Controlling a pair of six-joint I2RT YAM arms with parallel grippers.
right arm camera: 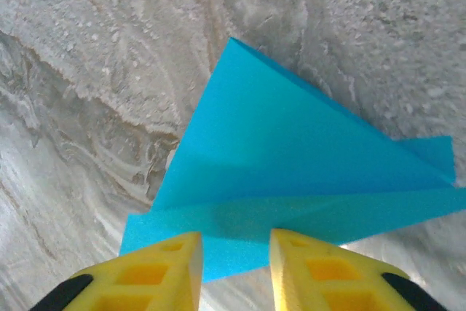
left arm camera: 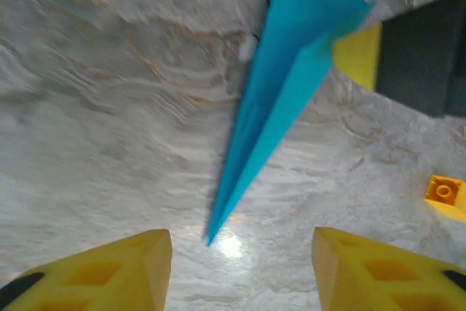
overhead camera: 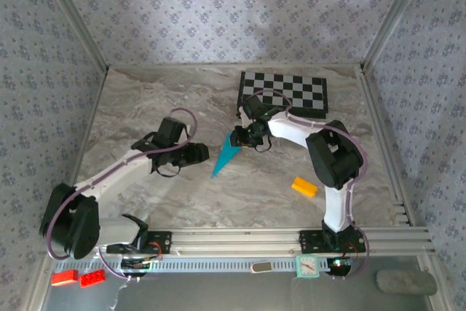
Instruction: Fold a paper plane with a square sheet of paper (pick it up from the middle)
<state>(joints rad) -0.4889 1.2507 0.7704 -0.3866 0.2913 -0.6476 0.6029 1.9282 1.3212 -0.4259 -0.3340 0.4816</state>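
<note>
Our left gripper [left arm camera: 240, 244] stands wide open, low over the table [overhead camera: 138, 107], with the nose of the plane [left arm camera: 284, 100] pointing at the gap between its jaws and touching neither. Our right gripper [right arm camera: 234, 244] has its jaws parted only a little at the plane's wide tail. We see blue paper through that gap and judge that nothing is pinched. The plane lies mid-table between the two grippers, tail toward the chessboard [overhead camera: 291, 92].

We expect the plane to be very light and thin, stiff only along its centre crease. The wings will flop, and a hard squeeze or a drag could crumple them or open the folds. On this smooth table it may slide rather than lift, so we would take it at the middle, across the crease where the layers are thickest, with a gentle pinch.

Room is good: bare table lies to the left and toward the near edge. The block [overhead camera: 305, 186] sits well apart to the right, and the chessboard is just behind the right gripper. The grippers themselves are near each other, so that is the clearance to watch.
</note>
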